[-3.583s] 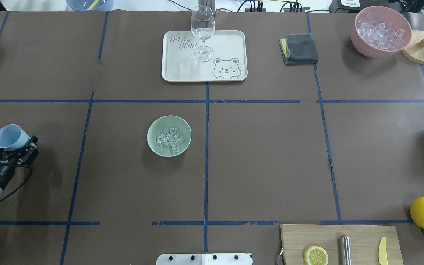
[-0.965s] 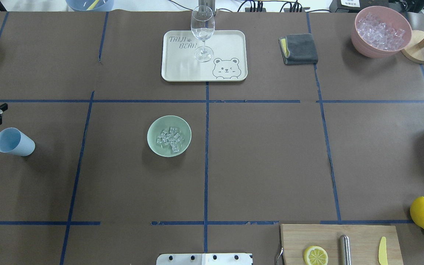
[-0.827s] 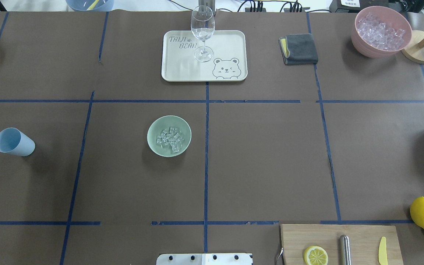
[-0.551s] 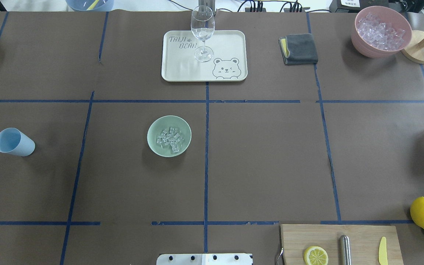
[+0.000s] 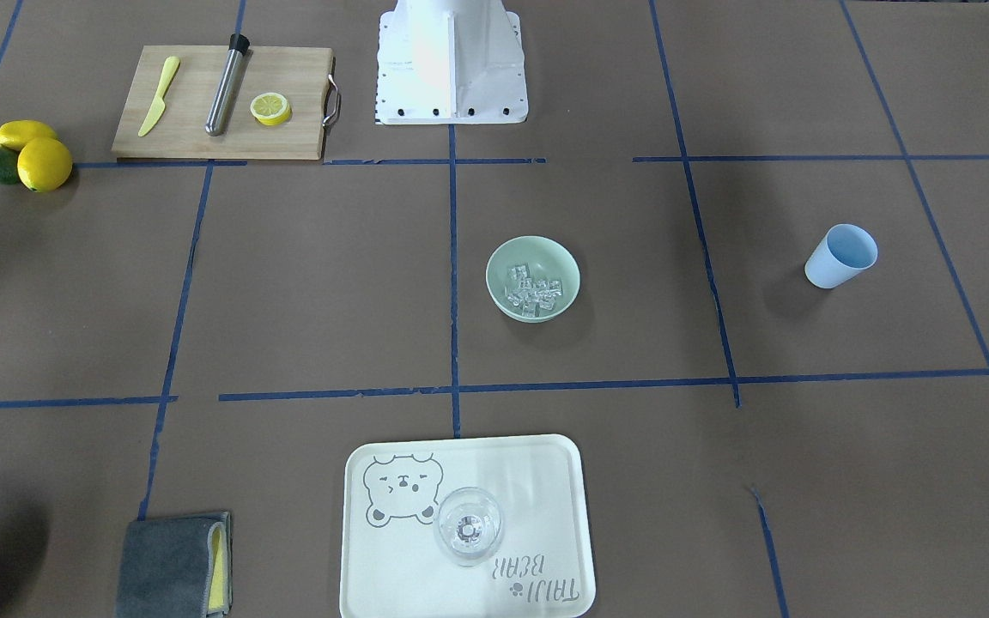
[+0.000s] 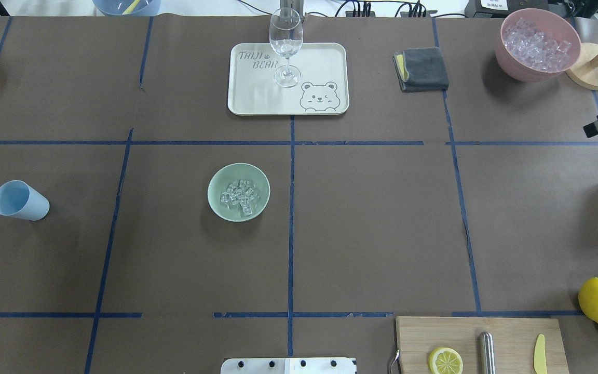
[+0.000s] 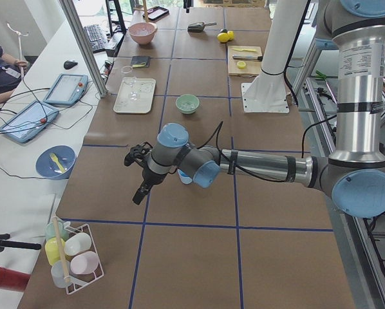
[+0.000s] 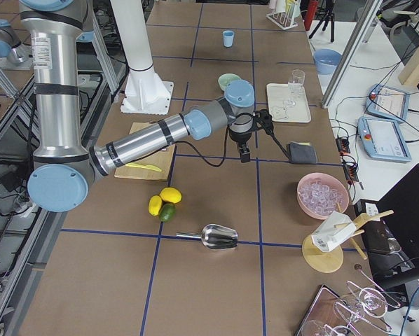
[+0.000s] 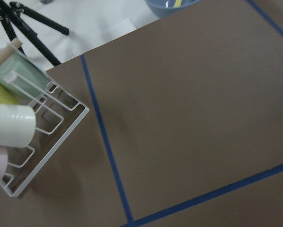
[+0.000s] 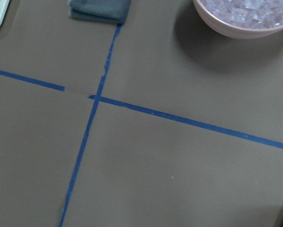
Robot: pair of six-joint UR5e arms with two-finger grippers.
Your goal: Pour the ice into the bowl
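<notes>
Fingers of the left gripper [image 7: 137, 177] and right gripper [image 8: 251, 136]: spread wide open; neither carries anything. Ice [image 6: 239, 197] lies heaped in the mint-green bowl [image 6: 215, 179]; blue cup [image 6: 18, 200] stands upright, well apart. Pour judged complete: send the right arm to its next grasp, withdraw the left, clear of cup and bowl
</notes>
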